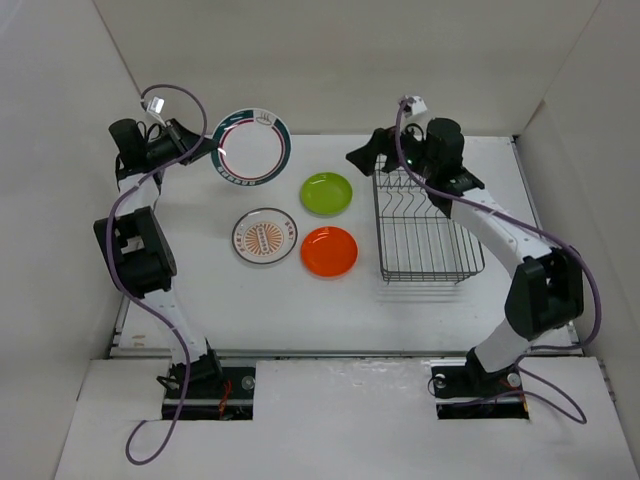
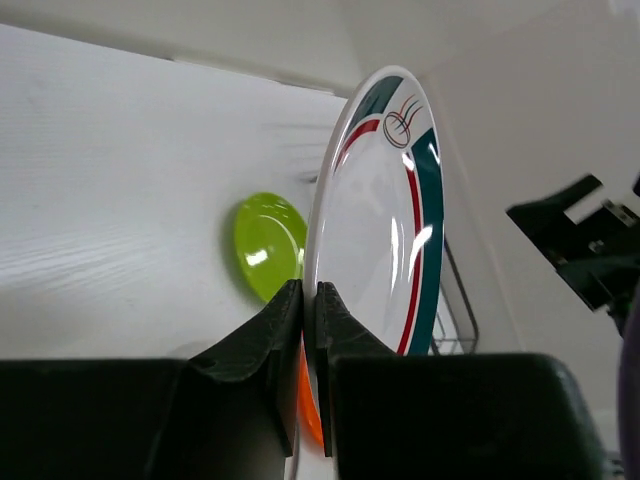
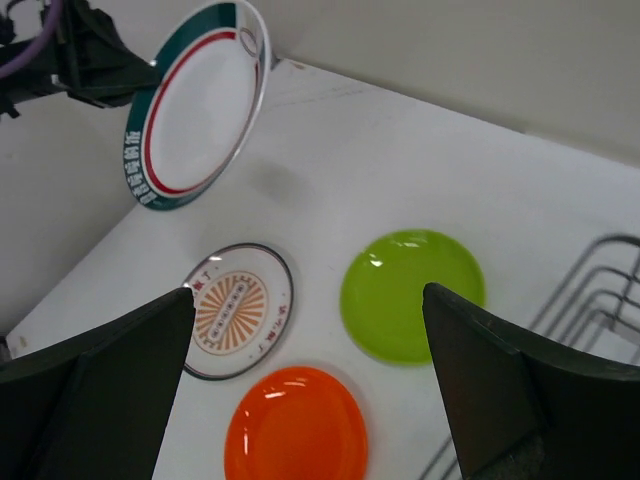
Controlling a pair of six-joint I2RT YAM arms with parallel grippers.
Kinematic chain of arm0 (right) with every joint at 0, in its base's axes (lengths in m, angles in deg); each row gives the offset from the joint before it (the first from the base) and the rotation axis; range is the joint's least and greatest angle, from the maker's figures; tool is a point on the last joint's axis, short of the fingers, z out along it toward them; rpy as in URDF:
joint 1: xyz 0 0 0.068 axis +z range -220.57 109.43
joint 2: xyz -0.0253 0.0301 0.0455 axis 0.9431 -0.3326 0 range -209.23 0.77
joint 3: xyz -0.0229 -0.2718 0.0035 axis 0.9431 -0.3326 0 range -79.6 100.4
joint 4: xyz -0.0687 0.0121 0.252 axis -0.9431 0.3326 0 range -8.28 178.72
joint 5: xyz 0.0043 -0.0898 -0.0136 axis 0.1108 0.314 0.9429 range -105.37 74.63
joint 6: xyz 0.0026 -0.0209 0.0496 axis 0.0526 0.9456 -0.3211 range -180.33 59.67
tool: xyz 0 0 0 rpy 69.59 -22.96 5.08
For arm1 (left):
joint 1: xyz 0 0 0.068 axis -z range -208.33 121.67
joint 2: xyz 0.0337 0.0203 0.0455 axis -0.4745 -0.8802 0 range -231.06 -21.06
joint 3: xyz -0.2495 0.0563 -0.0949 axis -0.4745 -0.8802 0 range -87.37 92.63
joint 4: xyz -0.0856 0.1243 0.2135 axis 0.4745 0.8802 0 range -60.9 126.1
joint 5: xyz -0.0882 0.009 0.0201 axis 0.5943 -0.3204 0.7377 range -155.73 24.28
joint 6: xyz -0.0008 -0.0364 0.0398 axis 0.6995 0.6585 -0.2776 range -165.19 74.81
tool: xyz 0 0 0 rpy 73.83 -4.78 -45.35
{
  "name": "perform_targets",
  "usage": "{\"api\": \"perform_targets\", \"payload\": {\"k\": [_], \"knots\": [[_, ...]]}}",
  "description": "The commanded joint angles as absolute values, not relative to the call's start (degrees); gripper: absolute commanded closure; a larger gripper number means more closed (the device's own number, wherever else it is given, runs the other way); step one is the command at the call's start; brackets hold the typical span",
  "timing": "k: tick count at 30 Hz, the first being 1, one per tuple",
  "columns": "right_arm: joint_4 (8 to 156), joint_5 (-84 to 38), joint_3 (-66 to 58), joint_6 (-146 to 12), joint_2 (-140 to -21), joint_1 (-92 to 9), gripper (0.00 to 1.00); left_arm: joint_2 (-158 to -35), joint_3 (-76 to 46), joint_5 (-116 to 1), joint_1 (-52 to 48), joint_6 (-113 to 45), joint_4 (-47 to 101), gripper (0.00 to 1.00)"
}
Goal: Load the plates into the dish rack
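My left gripper [image 1: 205, 150] [image 2: 310, 290] is shut on the rim of the white teal-striped plate [image 1: 250, 148] [image 2: 380, 230] [image 3: 195, 105] and holds it face up, somewhat tilted, above the table's back left. Flat on the table lie the lime green plate [image 1: 327, 193] [image 3: 412, 295], the orange plate [image 1: 329, 251] [image 3: 297, 428] and the sunburst plate [image 1: 265, 238] [image 3: 237, 310]. The dark wire dish rack [image 1: 425, 230] [image 3: 590, 290] stands at the right with no plates in it. My right gripper [image 1: 362, 158] [image 3: 308, 290] hangs open and empty near the rack's far left corner, above the green plate.
White walls close the table in at the back and on both sides. The right arm stretches over the rack's right side. The three flat plates sit close together between the arms, just left of the rack.
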State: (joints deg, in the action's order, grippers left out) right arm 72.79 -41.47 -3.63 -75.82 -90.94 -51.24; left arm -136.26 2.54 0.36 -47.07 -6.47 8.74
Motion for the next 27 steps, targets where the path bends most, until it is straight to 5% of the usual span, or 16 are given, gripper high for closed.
{"api": "perform_targets", "payload": {"k": [1,21,27], "knots": [[65.81,-46.83,2.22,-76.5,-93.01,-48.25,0.0,-129.88,0.52,10.99,-46.96,0.43,-1.31,1.0],[53.25,-53.06,15.32,-91.61,-111.11,-39.2,0.0,-118.09,-8.26,17.86,-46.43,-4.75,-1.31,1.0],[52.63,-54.3,17.34,-94.25,-112.26,-37.18,0.1,-117.57,-8.88,16.81,-46.43,-4.76,-1.31,1.0]]}}
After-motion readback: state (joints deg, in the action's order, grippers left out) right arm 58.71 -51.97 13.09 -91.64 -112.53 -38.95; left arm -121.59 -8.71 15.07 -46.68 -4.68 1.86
